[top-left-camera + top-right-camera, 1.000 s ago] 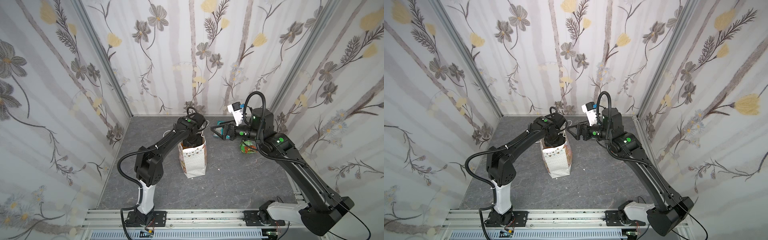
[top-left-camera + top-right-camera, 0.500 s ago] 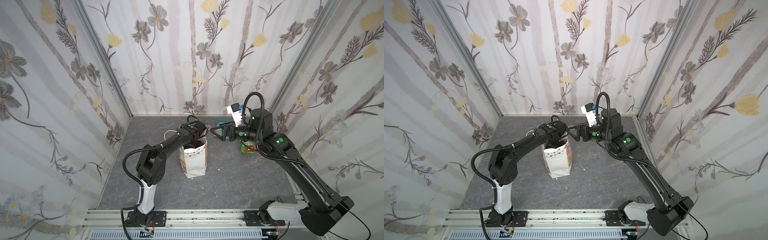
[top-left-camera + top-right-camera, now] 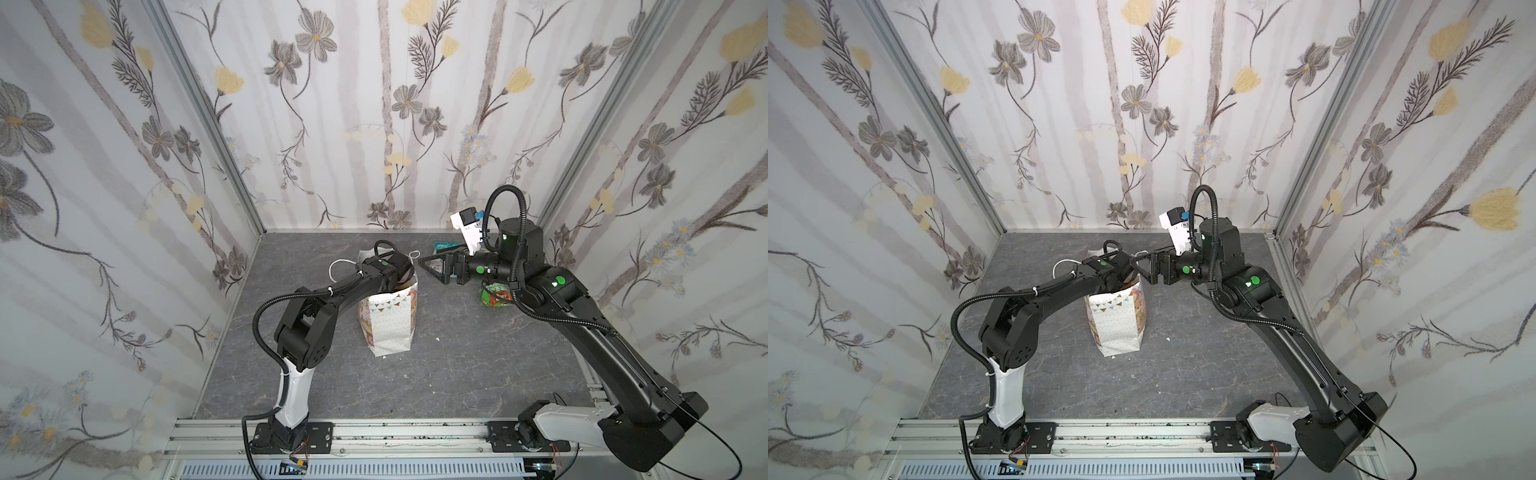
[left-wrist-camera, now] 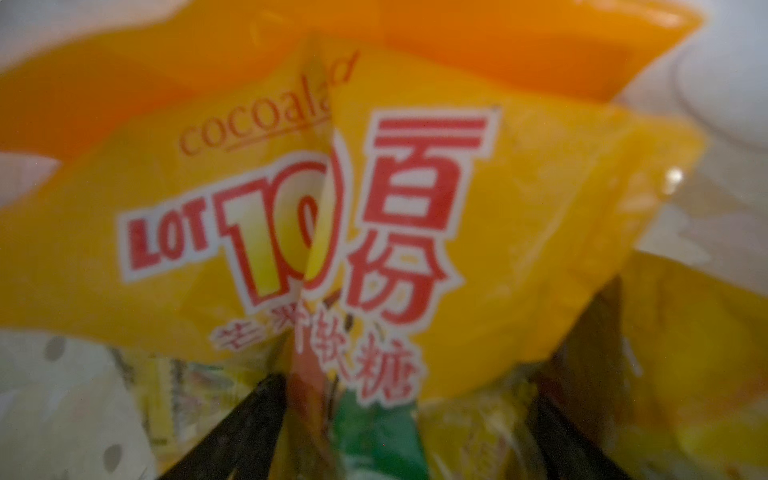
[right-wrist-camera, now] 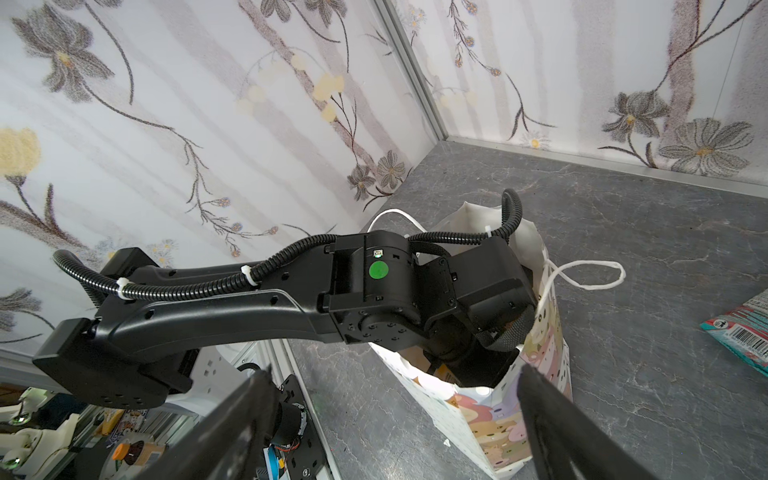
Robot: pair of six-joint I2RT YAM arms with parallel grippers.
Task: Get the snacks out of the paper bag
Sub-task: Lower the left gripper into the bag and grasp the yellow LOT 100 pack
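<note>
Wrist-deep in the paper bag (image 3: pixel 390 324) (image 3: pixel 1117 328): the left hand (image 4: pixel 405 386), dark fingers (image 4: pixel 253 424) spread apart, crumpled wrappers between them, nothing visibly pinched. Just ahead of those fingers, filling the left wrist view, a yellow packet (image 4: pixel 478 249) of glossy foil, creased down its middle, with bold red lettering outlined in white. Behind it an orange packet (image 4: pixel 519 54), smooth and blurred. Between the fingers a green foil corner (image 4: pixel 374 436). Cannot tell whether any of it touches the finger pads.

Bag upright mid-tabletop (image 3: pixel 457 374) on grey marbled stone: stiff white dotted paper, triangle bunting near the rim, pastel animal faces on one side, limp white cord handles (image 5: pixel 590 276) flopped outward. At 2 o'clock from the bag, flat on the tabletop, a teal packet (image 3: pixel 445 246). At 3 o'clock, a crinkled green packet (image 3: pixel 494 296), partly under the right arm.

Left arm folded high at the elbow, forearm stretched toward 2 o'clock, wrist tipped down into the bag's mouth. Right arm leaning in from 4 o'clock, wrist level. Right hand (image 5: pixel 392 372) wide open and empty, aimed at 9 o'clock, hovering near the bag's rim and apart from it.
</note>
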